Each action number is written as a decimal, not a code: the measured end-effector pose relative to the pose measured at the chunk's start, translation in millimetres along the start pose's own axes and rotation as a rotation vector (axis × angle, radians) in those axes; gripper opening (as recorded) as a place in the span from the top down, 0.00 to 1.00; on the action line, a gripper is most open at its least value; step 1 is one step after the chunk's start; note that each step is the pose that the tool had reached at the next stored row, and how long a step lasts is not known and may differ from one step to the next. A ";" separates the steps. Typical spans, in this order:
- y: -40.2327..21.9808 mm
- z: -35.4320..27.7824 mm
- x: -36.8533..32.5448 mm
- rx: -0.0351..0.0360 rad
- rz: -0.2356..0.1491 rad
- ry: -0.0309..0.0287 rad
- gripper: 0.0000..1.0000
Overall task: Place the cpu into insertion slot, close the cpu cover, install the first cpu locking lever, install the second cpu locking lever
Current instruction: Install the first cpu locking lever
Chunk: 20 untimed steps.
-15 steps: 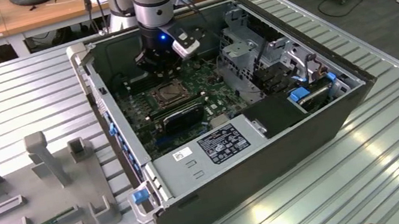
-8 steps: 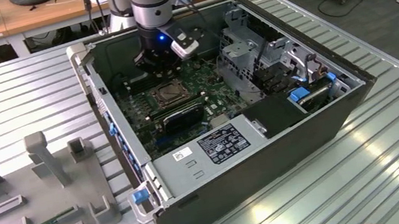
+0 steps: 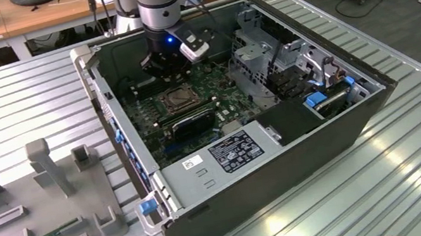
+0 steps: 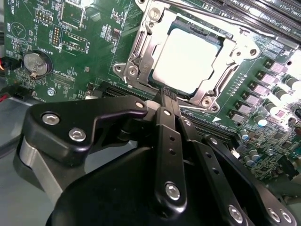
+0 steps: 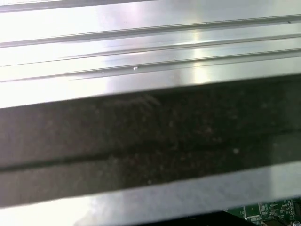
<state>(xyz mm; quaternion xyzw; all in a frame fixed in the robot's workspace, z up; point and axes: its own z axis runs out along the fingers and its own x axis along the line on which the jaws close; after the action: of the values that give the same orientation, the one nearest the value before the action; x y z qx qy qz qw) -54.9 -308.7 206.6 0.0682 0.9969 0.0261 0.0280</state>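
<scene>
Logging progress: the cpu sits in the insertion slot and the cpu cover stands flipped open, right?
Not quite. The cpu sits in the insertion slot, but the cpu cover lies closed over it, as the second wrist view shows.

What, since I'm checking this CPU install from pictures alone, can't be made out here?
1. Second wrist view: the gripper hides the near edge of the cpu cover that frames the cpu.
2. Exterior view: the insertion slot is too small to show any detail.
3. First wrist view: the green board is cut off at the picture's edge.
</scene>
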 end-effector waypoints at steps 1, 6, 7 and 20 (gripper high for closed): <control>0.3 0.0 0.1 -0.0021 -0.002 0.0002 0.89; 1.1 0.0 0.5 -0.0123 -0.011 0.0008 0.89; 1.3 0.0 0.6 -0.0152 -0.012 0.0011 0.89; 3.2 0.1 1.1 -0.0477 -0.020 -0.0008 0.89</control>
<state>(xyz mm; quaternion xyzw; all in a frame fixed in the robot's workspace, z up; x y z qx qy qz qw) -55.5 -305.3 206.6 0.0575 0.9967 0.0496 0.0303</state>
